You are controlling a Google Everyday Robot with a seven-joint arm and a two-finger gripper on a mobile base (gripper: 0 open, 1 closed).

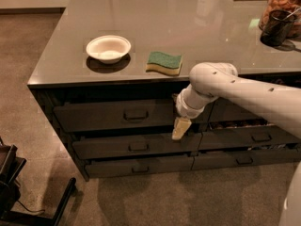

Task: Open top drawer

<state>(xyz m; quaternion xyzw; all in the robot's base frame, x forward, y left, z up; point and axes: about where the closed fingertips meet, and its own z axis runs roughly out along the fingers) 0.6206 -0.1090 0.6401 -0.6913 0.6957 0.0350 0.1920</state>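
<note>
The top drawer (pixel 94 117) is the wide dark grey front just under the counter's left part, with a small loop handle (pixel 135 114) at its middle. My gripper (pixel 181 128) hangs down from the white arm (pixel 244 91) in front of the drawer's right end. It is well to the right of the handle and slightly lower, and is not touching it. There is a dark gap above the drawer front; I cannot tell whether the drawer is ajar.
Two slimmer drawers (pixel 136 146) lie below it, and more drawers (pixel 249 136) to the right. On the counter (pixel 155 18) are a white bowl (pixel 108 48), a green-and-yellow sponge (pixel 164 62) and a dark cup (pixel 276 28). A dark chair base (pixel 14 182) stands on the floor at lower left.
</note>
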